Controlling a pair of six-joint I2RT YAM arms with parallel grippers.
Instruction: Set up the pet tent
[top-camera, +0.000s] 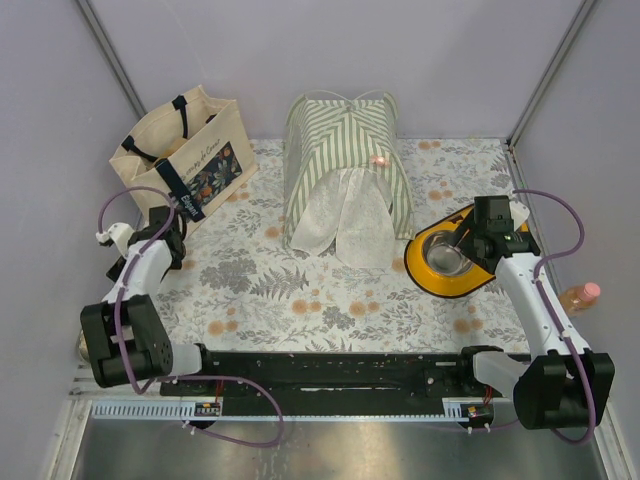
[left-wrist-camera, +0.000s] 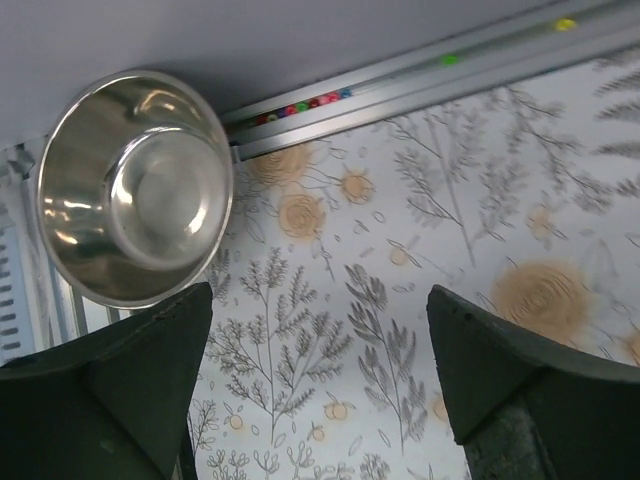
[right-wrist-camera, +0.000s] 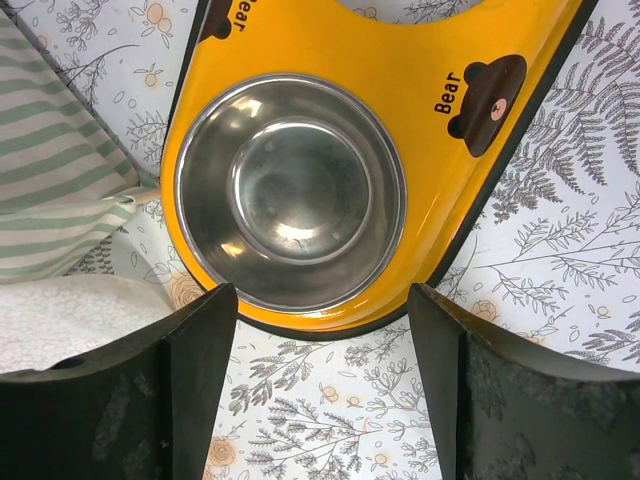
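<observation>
tent placement decides this: the pet tent (top-camera: 345, 150) stands upright at upper centre of the overhead view, its lacy flaps (top-camera: 340, 225) facing the bottom of the frame. the right gripper (right-wrist-camera: 320, 292), jaws wide and holding nothing, hovers over the yellow feeder (right-wrist-camera: 420, 110) just right of the tent, so it seems nearer. the left gripper (left-wrist-camera: 318, 293), equally wide and empty, sits far left by the tote bag (top-camera: 190, 150), well apart.

Tote bag (top-camera: 185, 150) and feeder (right-wrist-camera: 320, 45) stand on floral mat (top-camera: 300, 300)
</observation>
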